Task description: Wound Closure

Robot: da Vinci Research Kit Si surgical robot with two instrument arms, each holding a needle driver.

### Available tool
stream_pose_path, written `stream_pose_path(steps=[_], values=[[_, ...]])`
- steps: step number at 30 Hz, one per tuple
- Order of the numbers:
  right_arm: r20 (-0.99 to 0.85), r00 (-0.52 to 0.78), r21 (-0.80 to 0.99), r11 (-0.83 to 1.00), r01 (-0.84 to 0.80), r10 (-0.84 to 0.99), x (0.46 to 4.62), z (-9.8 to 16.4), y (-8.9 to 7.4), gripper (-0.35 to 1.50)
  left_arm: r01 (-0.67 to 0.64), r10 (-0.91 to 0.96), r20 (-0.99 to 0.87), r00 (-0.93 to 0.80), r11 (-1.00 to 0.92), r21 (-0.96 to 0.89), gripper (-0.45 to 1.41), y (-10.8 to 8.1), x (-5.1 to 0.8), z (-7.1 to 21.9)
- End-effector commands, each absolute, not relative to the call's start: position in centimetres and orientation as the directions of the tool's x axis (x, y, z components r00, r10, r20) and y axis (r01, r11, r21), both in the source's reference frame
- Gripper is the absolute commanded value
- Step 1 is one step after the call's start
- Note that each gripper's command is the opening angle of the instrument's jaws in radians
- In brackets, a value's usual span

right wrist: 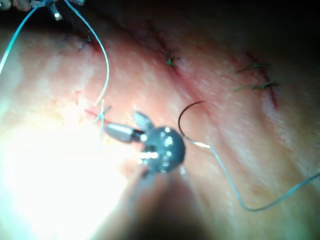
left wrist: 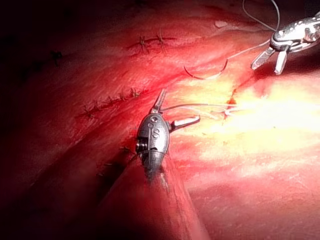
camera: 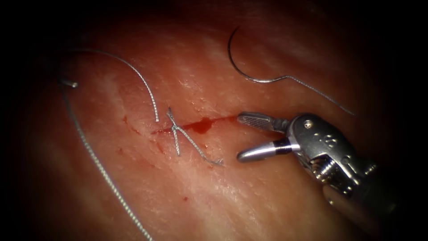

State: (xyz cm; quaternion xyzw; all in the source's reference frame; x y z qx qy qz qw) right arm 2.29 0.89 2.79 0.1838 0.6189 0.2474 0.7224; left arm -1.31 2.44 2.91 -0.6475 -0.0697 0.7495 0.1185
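Beside cut (camera: 209,121), right tool (camera: 240,136) agape, empty; needle (camera: 249,67) loose, seemingly flat.

A loop of thread (camera: 107,174) runs off the endoscope view's lower edge, its upper reach fading into shadow at left. The right tool's (camera: 243,136) shaft is cut off by the dark corner.
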Motion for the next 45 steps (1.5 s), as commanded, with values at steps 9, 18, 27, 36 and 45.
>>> stream_pose_path(steps=[9,18,27,36,45], values=[[-0.824,0.112,0.544,0.831,-0.116,0.555,2.41,3.0,0.6,1.48,-0.086,0.341,-0.875,-0.343,-0.939,-0.332,1.23,1.7,-1.17,3.6],[-0.826,0.108,0.545,0.832,-0.103,0.554,2.49,3.1,0.6,1.48,0.044,0.367,-0.838,-0.405,-0.907,-0.419,1.18,0.9,-1.79,4.0],[-0.824,0.105,0.550,0.830,-0.089,0.557,2.48,3.1,0.5,1.48,0.081,0.504,-0.786,-0.358,-0.822,-0.564,1.13,1.1,-2.14,4.0],[-0.824,0.106,0.550,0.830,-0.087,0.557,2.45,3.1,0.5,1.48,-0.021,0.569,-0.780,-0.259,-0.811,-0.585,1.09,1.4,-2.47,3.7],[-0.824,0.106,0.550,0.831,-0.086,0.557,2.44,3.1,0.5,1.48,-0.071,0.604,-0.765,-0.225,-0.793,-0.605,0.96,1.5,-2.62,3.3]])
